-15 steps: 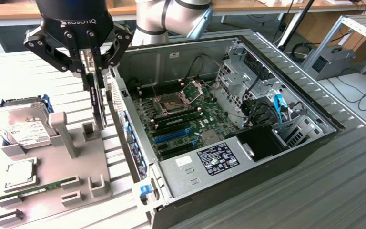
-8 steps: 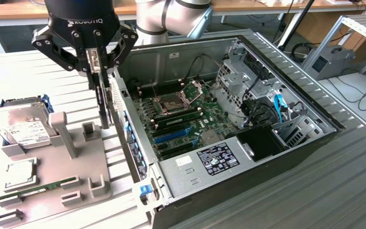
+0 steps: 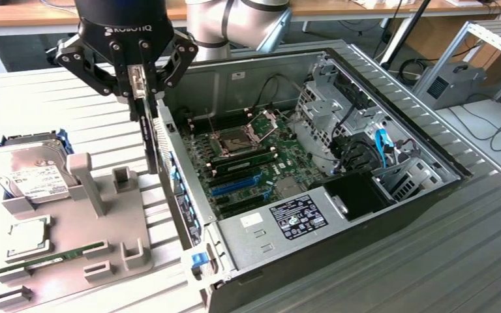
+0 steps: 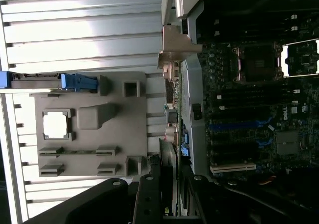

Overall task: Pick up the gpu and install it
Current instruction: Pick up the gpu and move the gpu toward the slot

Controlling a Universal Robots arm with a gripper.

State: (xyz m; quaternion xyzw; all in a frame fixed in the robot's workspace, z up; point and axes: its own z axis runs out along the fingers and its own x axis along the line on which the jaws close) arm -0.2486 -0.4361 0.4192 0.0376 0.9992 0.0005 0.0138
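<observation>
The fingers point(image 3: 134, 88) are clamped on the gpu point(image 3: 152, 140), which hangs edge-on by the case point(image 3: 190, 215) wall. It looks light, stiff and fragile, so the bare board edge is the place to grip.

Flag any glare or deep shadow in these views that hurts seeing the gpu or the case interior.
Exterior view: even light, no harsh glare; the gpu, held edge-on in the pincer, reads as a dark strip. Wrist view: the slatted table is washed out white, the chip on the grey tray glares, and the motherboard sits in dim light.
</observation>
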